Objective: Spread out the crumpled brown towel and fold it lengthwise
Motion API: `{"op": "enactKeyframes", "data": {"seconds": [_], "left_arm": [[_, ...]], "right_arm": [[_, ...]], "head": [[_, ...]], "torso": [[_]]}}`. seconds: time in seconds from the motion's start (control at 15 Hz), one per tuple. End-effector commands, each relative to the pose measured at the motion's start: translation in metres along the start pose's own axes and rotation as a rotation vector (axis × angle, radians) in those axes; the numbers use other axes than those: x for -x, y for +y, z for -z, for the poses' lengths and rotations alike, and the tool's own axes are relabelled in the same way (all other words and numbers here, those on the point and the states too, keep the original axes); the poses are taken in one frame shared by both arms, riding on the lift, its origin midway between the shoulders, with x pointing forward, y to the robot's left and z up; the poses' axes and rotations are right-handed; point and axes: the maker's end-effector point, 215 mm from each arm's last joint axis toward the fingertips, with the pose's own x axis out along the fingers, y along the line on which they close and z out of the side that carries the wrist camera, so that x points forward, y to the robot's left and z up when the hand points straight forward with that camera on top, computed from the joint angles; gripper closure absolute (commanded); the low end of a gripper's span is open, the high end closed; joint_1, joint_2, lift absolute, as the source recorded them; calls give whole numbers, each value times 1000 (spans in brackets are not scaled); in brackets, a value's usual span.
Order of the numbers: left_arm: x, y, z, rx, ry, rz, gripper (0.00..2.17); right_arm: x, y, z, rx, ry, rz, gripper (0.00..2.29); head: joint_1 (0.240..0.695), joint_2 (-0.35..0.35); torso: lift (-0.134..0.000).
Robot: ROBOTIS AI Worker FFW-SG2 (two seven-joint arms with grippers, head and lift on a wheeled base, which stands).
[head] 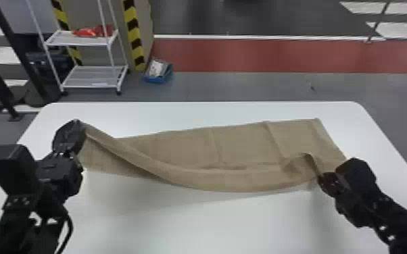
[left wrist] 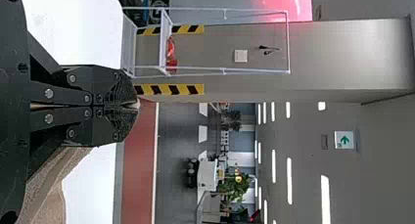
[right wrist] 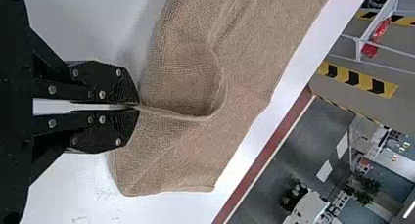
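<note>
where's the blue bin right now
In the head view, the blue bin sits on the floor beyond the table's far edge, left of centre, just right of the yellow-and-black striped pillar.

Left gripper (head: 80, 128) is covering pinched towel (head: 240, 145) edge | both wrist views are cropping towel | head view is cropping table (head: 196, 226)

Your left claw (head: 82, 127) is closed tight, with a sliver of the brown towel (left wrist: 46, 197) between its fingertips. More of the towel lies in folds along one flank of the claw, and you have white table (left wrist: 93, 180) to either side. Past the tips, you see a red floor strip (left wrist: 138, 160), yellow-and-black stripes (left wrist: 169, 89), a white rack (left wrist: 165, 43) and, well beyond, a green sign (left wrist: 344, 139).
</note>
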Motion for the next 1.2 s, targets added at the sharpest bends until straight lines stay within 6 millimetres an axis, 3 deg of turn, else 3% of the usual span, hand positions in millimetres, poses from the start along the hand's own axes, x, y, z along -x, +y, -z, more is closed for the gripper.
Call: {"op": "enactKeyframes", "data": {"seconds": [0.0, 0.4, 0.6, 0.8, 1.0, 1.13], "left_arm": [[1, 1, -5, 1, -11, -3, 1436], [1, 8, -35, -1, -63, -14, 1436], [1, 5, -39, 3, -71, -12, 1436], [2, 8, -31, -9, -40, -14, 1436], [11, 10, -19, -73, 14, -24, 1436], [14, 9, -3, -104, 72, -21, 1436]], "right_arm": [[12, -16, -9, -20, -33, 24, 1298], [65, -76, -29, -107, -165, 40, 1298], [84, -99, -33, -140, -204, 65, 1298], [102, -122, -28, -177, -229, 94, 1298], [116, -124, -31, -213, -263, 88, 1298], [115, -122, -26, -219, -255, 83, 1298]], "head": [[695, 5], [695, -18], [695, -45], [695, -76], [695, -92], [695, -96]], "torso": [[-124], [-124], [-124], [-124], [-124], [-124]]}}
